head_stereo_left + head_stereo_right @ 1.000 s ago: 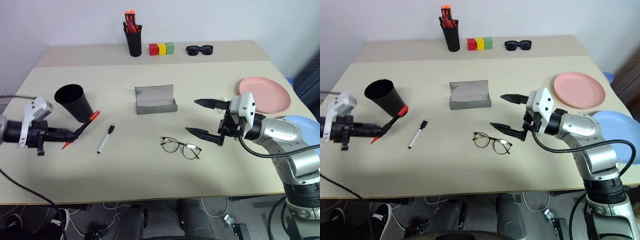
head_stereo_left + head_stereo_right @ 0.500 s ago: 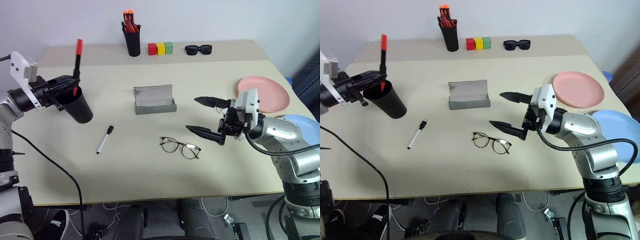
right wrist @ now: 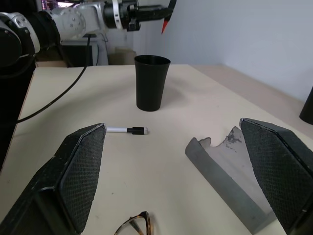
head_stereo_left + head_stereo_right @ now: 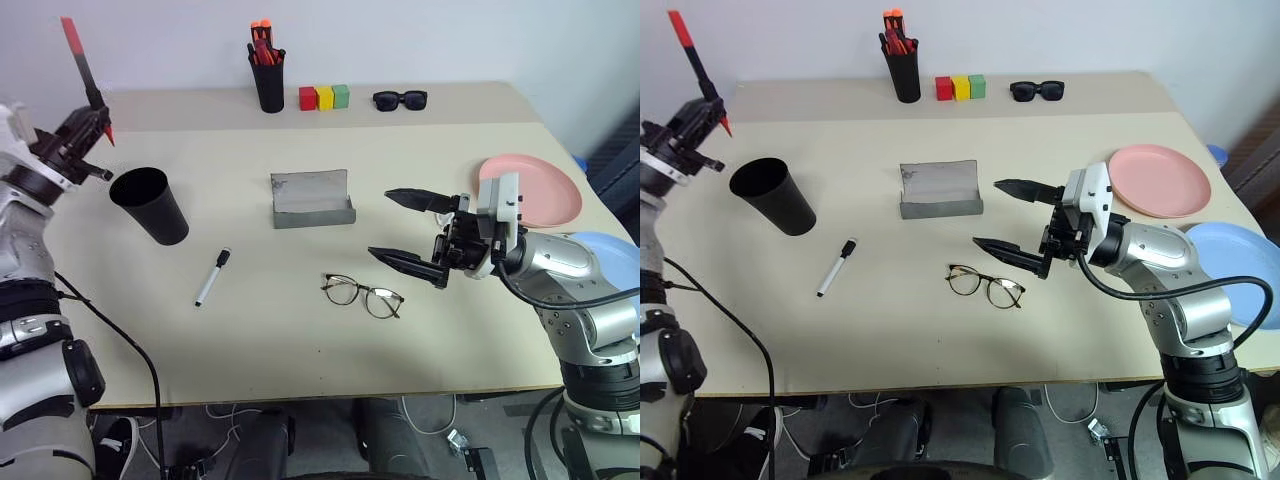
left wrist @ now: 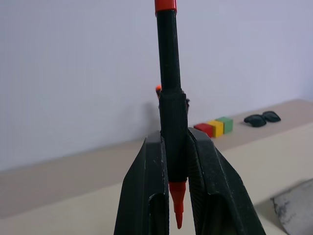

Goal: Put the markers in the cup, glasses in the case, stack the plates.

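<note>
Left gripper (image 4: 88,128) is clamped on a red marker (image 4: 84,72), held roughly upright, cap end up and tip down, above and to the outer side of the black cup (image 4: 150,204); the pen stands on end presumably so it can drop tip-first into the mouth, but it is not yet over the opening. In the left wrist view the fingers (image 5: 146,196) pinch the dark barrel on both sides, red tip showing between them. Cup stands upright, open and unobstructed. A second marker (image 4: 211,277), white body with black cap, lies flat on the table (image 4: 300,360) just in front of the cup, toward the robot, untouched. Right gripper (image 4: 410,228) hangs with jaws spread wide, holding nothing, pointing across the table on the far side of the cup; likely waiting its turn. The glasses (image 4: 362,294) lie folded on the table just below that gripper. Grey case (image 4: 310,198) sits lid-open between cup and gripper, ready to receive them. Pink plate (image 4: 535,188) lies beyond the right arm; blue plate (image 4: 610,245) is beside it, partly hidden by the arm, unstacked.
</note>
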Available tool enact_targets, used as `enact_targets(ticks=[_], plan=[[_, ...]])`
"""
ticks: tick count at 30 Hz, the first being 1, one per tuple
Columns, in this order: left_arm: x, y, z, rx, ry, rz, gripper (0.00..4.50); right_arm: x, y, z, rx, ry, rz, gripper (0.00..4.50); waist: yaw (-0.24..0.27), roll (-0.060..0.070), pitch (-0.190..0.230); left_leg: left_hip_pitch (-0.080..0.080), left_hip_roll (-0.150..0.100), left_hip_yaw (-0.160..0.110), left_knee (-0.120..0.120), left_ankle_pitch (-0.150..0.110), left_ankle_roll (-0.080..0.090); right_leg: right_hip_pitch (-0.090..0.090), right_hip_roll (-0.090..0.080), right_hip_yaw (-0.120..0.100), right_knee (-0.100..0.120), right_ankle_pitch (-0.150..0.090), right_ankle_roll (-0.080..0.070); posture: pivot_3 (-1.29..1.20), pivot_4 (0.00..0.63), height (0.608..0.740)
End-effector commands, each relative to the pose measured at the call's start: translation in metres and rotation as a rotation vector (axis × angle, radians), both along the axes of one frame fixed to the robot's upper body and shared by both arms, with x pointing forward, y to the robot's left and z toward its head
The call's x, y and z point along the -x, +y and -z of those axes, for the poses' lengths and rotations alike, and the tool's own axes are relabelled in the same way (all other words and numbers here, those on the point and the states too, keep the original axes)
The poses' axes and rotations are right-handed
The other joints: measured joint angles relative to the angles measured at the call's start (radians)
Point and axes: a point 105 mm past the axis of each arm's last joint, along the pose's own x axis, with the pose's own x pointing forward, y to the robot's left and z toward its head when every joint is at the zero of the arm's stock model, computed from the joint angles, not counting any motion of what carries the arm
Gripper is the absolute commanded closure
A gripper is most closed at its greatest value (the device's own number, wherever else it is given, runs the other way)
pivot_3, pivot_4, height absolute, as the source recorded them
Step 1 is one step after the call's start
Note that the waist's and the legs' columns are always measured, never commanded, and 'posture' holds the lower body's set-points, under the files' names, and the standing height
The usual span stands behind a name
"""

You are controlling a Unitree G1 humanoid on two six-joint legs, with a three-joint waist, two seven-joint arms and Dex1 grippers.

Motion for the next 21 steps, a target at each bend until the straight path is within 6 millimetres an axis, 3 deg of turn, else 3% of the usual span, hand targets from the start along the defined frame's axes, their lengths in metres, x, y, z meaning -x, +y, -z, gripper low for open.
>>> enact_targets(ticks=[1,7,15,21], plan=[[0.006,0.005,-0.003,0.038,-0.041,-0.007,4.46,0.002,-0.003,-0.01,0.008,-0.046,0.008,0.0,-0.001,0.0,0.0,0.0,0.0,0.0,0.0,0.0,0.0,0.0,0.0,0.0,0.0,0.0,0.0,0.0,0.15,0.74],[0.014,-0.006,0.002,0.059,-0.018,0.045,4.46,0.001,-0.004,-0.009,0.012,-0.042,0.013,0.0,-0.001,0.0,0.0,0.0,0.0,0.0,0.0,0.0,0.0,0.0,0.0,0.0,0.0,0.0,0.0,0.0,0.15,0.74],[0.023,-0.015,0.026,0.065,0.034,0.056,4.46,-0.001,-0.003,-0.008,0.019,-0.042,0.005,0.0,0.0,0.0,0.0,0.0,0.0,0.0,0.0,0.0,0.0,0.0,0.0,0.0,0.0,0.0,0.0,0.0,0.15,0.74],[0.024,-0.018,0.029,0.041,0.037,0.047,4.46,-0.002,-0.004,-0.007,0.035,-0.043,0.008,0.0,0.001,0.0,0.0,0.0,0.0,0.0,0.0,0.0,0.0,0.0,0.0,0.0,0.0,0.0,0.0,0.0,0.15,0.74]])
